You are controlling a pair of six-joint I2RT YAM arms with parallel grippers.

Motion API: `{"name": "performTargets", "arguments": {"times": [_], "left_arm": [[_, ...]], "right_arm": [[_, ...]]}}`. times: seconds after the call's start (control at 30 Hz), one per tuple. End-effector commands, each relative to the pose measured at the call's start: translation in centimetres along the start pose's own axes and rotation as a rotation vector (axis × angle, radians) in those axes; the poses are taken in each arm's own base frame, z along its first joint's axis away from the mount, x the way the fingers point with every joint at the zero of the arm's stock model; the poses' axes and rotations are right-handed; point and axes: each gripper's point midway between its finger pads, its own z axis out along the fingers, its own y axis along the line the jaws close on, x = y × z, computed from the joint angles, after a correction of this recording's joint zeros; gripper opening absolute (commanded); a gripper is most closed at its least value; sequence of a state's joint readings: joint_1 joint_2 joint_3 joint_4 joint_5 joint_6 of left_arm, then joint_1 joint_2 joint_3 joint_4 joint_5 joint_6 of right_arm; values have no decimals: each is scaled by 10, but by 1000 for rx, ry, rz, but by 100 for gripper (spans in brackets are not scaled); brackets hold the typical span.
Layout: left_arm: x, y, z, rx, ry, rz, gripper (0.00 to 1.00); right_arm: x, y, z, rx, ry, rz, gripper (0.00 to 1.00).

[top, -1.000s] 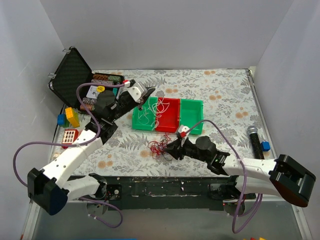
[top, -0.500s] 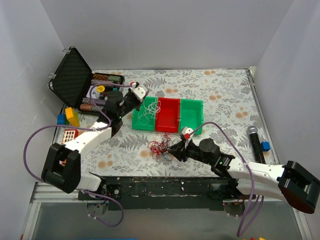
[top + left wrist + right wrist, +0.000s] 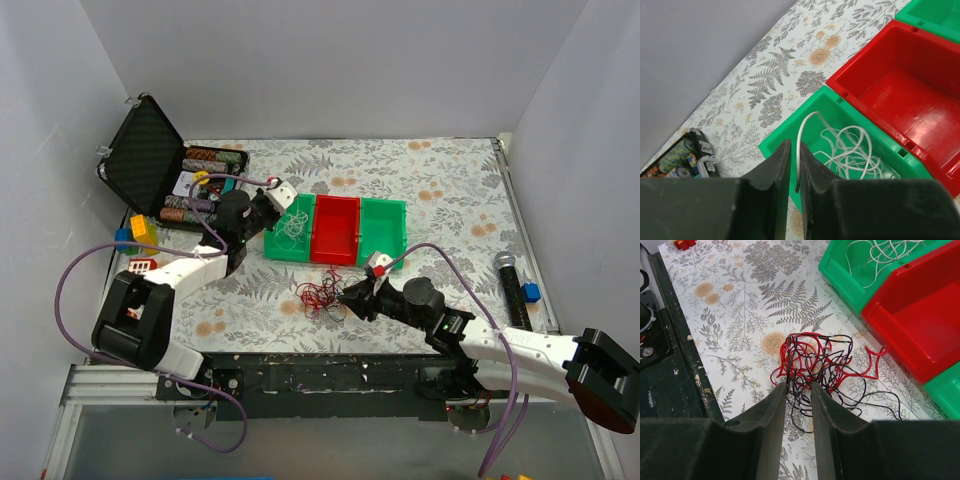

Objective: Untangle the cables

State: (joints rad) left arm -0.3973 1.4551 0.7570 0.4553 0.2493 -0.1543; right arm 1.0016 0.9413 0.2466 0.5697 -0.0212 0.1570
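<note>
Red and black cables [image 3: 815, 365] lie in a loose knot on the flowered table [image 3: 450, 190], just on the near side of the red bin [image 3: 337, 228] and apart from its wall. The right gripper [image 3: 799, 387] sits at the right-hand edge of the knot. Its fingers are drawn to a narrow gap, with several red and black strands beyond their tips. A green bin [image 3: 785, 137] touches the left side of the red bin and holds a white wire [image 3: 855, 150] in loose coils. One loop of this wire rises out of the coils to the left gripper [image 3: 795, 150], which hangs over the corner of the green bin farthest from the red bin. Its fingers are almost together, with the wire pinched between them. The red bin itself holds no wire.
</note>
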Motion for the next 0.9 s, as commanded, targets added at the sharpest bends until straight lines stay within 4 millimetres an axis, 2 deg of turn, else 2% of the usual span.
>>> {"name": "performTargets", "arguments": {"times": [0.0,0.07,0.1,0.23,0.3,0.37,0.43,0.5,0.6,0.67,0.77,0.87], "left_arm": [[15,5,5,0,76,52,21],[21,8,7,-17,106,41,26],[18,10,8,-18,102,41,31],[-5,13,6,-8,43,47,72],[-27,14,2,19,2,39,77],[-41,3,-7,93,-30,36,82],[-58,-22,-25,233,-90,53,89],[-64,-70,-52,476,-131,51,96],[-70,-141,-88,784,-150,55,96],[-69,-175,-100,908,-155,74,95],[-59,-204,-100,976,-164,168,93],[-55,-211,-90,998,-158,192,92]], "right_arm": [[-12,-1,0,11,-36,-2,35],[-12,-1,1,11,-35,-1,35],[-15,-1,2,11,-38,-3,35],[-17,0,2,9,-39,-10,35],[-19,-6,2,41,-43,-12,35],[-22,-7,2,48,-50,-17,34],[-26,-8,1,55,-62,-22,34],[-29,-12,-1,80,-75,-21,34],[-36,-17,-6,108,-105,-21,35],[-40,-17,-8,108,-117,-22,35],[-41,-13,-8,86,-114,-20,32],[-46,-10,-8,72,-126,-20,28]]}}
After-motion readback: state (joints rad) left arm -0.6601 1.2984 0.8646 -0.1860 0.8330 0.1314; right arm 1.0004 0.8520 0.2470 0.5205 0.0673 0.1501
